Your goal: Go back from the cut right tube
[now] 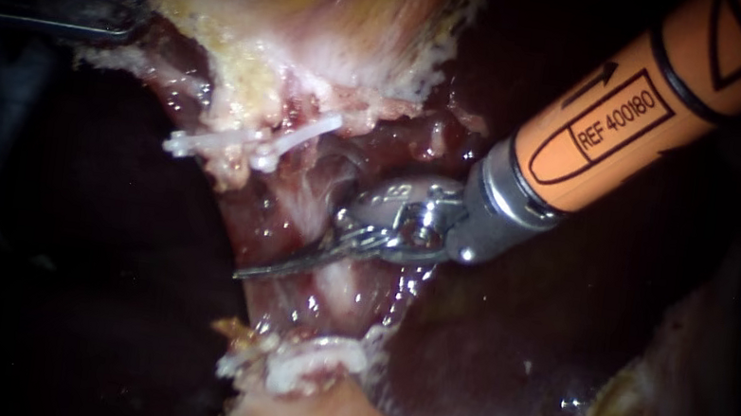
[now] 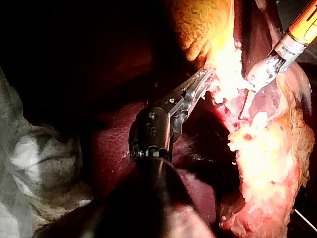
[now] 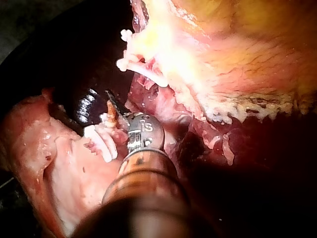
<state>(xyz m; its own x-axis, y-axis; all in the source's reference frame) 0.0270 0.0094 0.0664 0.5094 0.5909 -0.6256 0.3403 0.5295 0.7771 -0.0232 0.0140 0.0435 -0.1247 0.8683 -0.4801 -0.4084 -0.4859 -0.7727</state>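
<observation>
Blades of our orange-shafted right instrument [image 1: 257,270], pressed together, lie crosswise over the pale pink tube [image 1: 336,285] just beneath them. We judge retreat runs back along its shaft; our steel left instrument [image 2: 203,78] pinches yellowish fatty tissue [image 2: 223,59].

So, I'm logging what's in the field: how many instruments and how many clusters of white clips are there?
Instruments: 2 (left instrument, right instrument)
Clusters of white clips: 2 (upper cluster, lower cluster)
Total: 4
</observation>
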